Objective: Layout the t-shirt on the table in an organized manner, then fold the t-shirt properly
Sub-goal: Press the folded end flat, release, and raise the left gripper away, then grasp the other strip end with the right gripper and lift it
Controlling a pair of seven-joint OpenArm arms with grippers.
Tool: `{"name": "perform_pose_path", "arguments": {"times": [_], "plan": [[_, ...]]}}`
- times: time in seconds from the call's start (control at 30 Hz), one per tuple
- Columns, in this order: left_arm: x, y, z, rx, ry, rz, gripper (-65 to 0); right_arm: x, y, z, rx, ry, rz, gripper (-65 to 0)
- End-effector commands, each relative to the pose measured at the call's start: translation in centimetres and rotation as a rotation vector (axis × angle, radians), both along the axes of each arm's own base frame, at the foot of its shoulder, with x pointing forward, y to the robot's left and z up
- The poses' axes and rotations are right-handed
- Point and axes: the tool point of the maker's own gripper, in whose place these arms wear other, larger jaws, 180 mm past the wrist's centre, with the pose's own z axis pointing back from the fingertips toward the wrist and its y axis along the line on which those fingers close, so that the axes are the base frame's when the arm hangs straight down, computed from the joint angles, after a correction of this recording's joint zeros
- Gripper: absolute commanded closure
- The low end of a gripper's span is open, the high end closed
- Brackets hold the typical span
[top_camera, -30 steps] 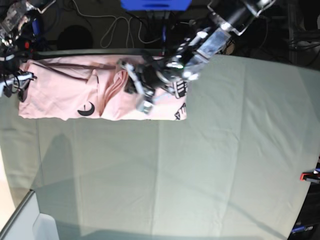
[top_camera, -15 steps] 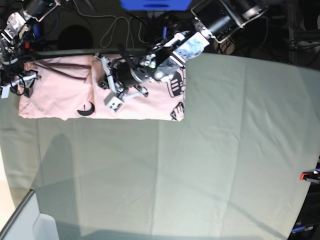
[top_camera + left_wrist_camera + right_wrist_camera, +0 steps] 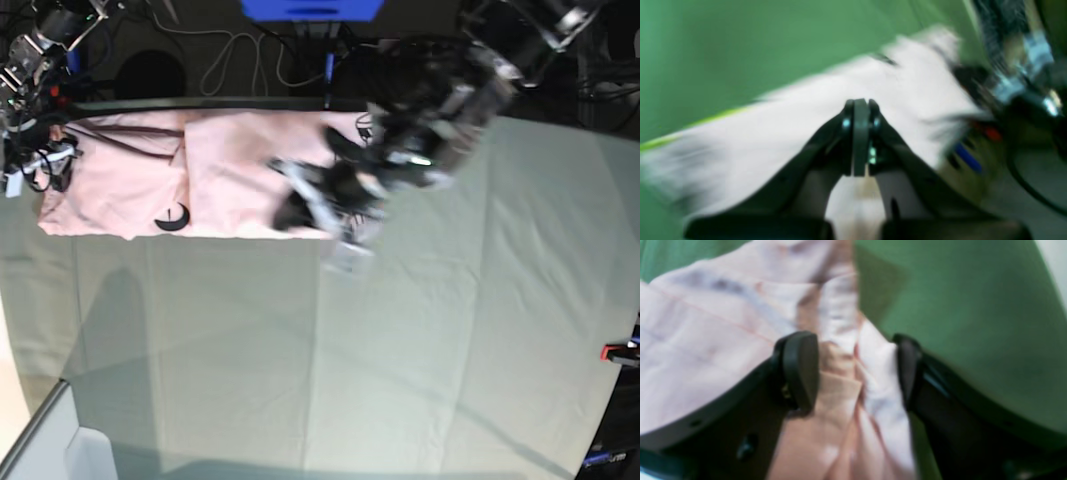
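Grey-green bench (image 3: 420, 330) carries the shirt (image 3: 120, 185) at its far left, folded into a band. We see our left gripper (image 3: 858, 110) pinched closed, empty; our right gripper (image 3: 853, 370) open astride cloth. Final folds remain.

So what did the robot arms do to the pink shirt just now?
The left gripper, jaws shut with no cloth between them, swung from over the middle of the t-shirt back toward its right end and the bare table. A flap now lies folded smooth there. The right gripper stayed open at the shirt's left end.
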Motion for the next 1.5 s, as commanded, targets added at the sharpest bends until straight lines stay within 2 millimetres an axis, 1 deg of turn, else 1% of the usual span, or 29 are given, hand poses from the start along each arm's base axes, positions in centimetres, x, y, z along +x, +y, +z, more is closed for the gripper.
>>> {"name": "perform_pose_path", "arguments": {"times": [0.0, 0.07, 0.1, 0.23, 0.33, 0.37, 0.4, 0.43, 0.47, 0.57, 0.7, 0.73, 0.77, 0.83, 0.9, 0.97, 1.17, 1.27, 1.37, 1.47], "plan": [[0.9, 1.9, 0.8, -0.027, -0.011, 0.057, 0.0, 0.0, 0.0, 0.4, -0.012, -0.001, 0.027, -35.4], [1.9, 6.2, 0.6, -0.021, 0.001, 0.169, 0.0, 0.0, 1.1, -0.2, -0.007, 0.019, 0.066, -35.4], [2.3, 8.7, 0.4, -0.011, 0.006, 0.233, 0.0, 0.1, 1.5, -0.3, -0.006, 0.025, 0.085, -35.7], [3.0, 16.7, 0.5, 0.021, -0.001, 0.443, 0.0, 0.3, 2.0, -0.5, -0.002, 0.027, 0.099, -35.8], [3.0, 21.1, 0.8, 0.038, -0.012, 0.562, 0.0, 0.6, 2.1, -0.5, 0.000, 0.024, 0.105, -35.3], [2.9, 22.2, 0.9, 0.042, -0.015, 0.593, 0.0, 0.6, 2.1, -0.4, 0.000, 0.023, 0.105, -34.5], [2.9, 22.9, 1.0, 0.045, -0.018, 0.610, 0.0, 0.6, 2.1, -0.4, 0.000, 0.023, 0.105, -32.3], [2.9, 23.5, 1.1, 0.049, -0.022, 0.624, 0.0, 0.7, 2.1, -0.4, 0.000, 0.021, 0.105, -28.3], [3.0, 24.0, 1.2, 0.051, -0.025, 0.637, 0.0, 0.7, 2.1, -0.4, 0.000, 0.021, 0.105, -22.7], [3.0, 24.6, 1.4, 0.053, -0.031, 0.652, 0.0, 0.8, 2.1, -0.3, -0.001, 0.018, 0.105, 0.0], [3.1, 24.6, 1.4, 0.053, -0.031, 0.653, 0.0, 1.6, 1.7, 0.4, -0.013, -0.003, 0.101, 0.0], [3.1, 24.6, 1.4, 0.053, -0.031, 0.653, 0.0, 1.8, 1.4, 0.9, -0.025, -0.012, 0.101, 0.0], [3.1, 24.6, 1.4, 0.053, -0.031, 0.653, 0.0, 2.1, 1.3, 1.5, -0.041, -0.025, 0.106, 0.0], [3.1, 24.6, 1.5, 0.053, -0.033, 0.652, 0.0, 2.8, 1.0, 3.4, -0.089, -0.062, 0.119, 0.0], [3.1, 24.6, 1.5, 0.052, -0.034, 0.652, 0.0, 2.9, 1.6, 4.6, -0.118, -0.088, 0.129, 0.0], [3.1, 24.6, 1.6, 0.053, -0.036, 0.651, 0.0, 2.8, 2.1, 6.3, -0.161, -0.117, 0.145, 0.0], [3.1, 24.8, 1.6, 0.058, -0.037, 0.652, 0.0, 2.2, 5.4, 9.6, -0.210, -0.188, 0.170, 0.0], [3.0, 25.0, 1.5, 0.066, -0.034, 0.654, 0.0, 2.3, 7.7, 11.0, -0.222, -0.220, 0.211, 0.0], [2.4, 27.1, 1.7, 0.077, -0.040, 0.711, 0.0, 2.3, 11.0, 12.2, -0.205, -0.256, 0.247, 0.0], [1.8, 29.1, 2.1, 0.087, -0.047, 0.763, 0.0, 2.5, 14.6, 12.6, -0.171, -0.278, 0.317, 0.0]]}}
